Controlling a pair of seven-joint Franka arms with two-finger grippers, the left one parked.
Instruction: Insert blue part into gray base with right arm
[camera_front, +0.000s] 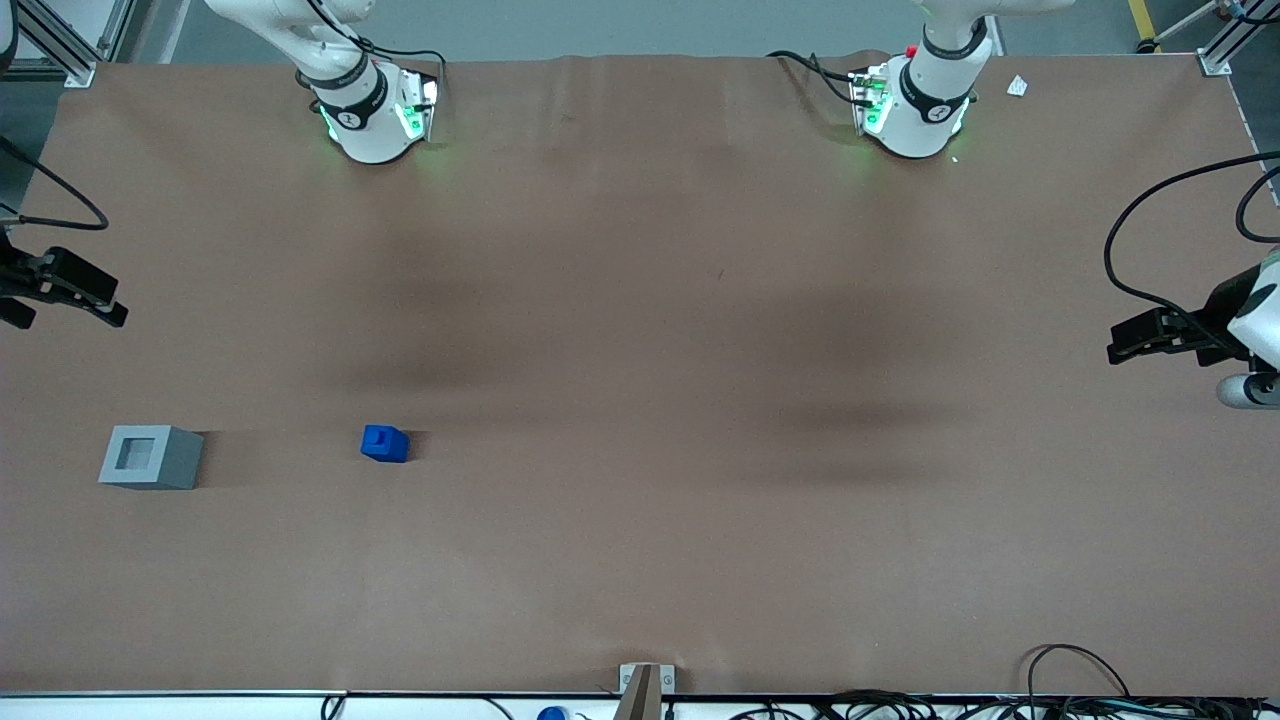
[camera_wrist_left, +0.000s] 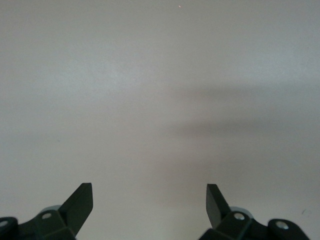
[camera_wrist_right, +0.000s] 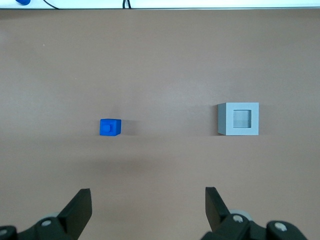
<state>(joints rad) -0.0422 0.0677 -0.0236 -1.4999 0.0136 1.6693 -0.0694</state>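
Note:
The blue part (camera_front: 385, 443) (camera_wrist_right: 110, 127) stands alone on the brown table, its raised step on top. The gray base (camera_front: 150, 457) (camera_wrist_right: 239, 119) sits beside it, nearer the working arm's end of the table, with its square recess facing up. The two are well apart. My right gripper (camera_front: 68, 312) (camera_wrist_right: 148, 200) hangs open high above the table at the working arm's end, farther from the front camera than both things. Nothing is between its fingers (camera_wrist_right: 80, 207).
The right arm's green-lit base (camera_front: 370, 110) stands at the table's back edge. A metal bracket (camera_front: 646, 680) and loose cables (camera_front: 1080, 680) lie along the front edge. A small white scrap (camera_front: 1017, 86) lies near the parked arm's base.

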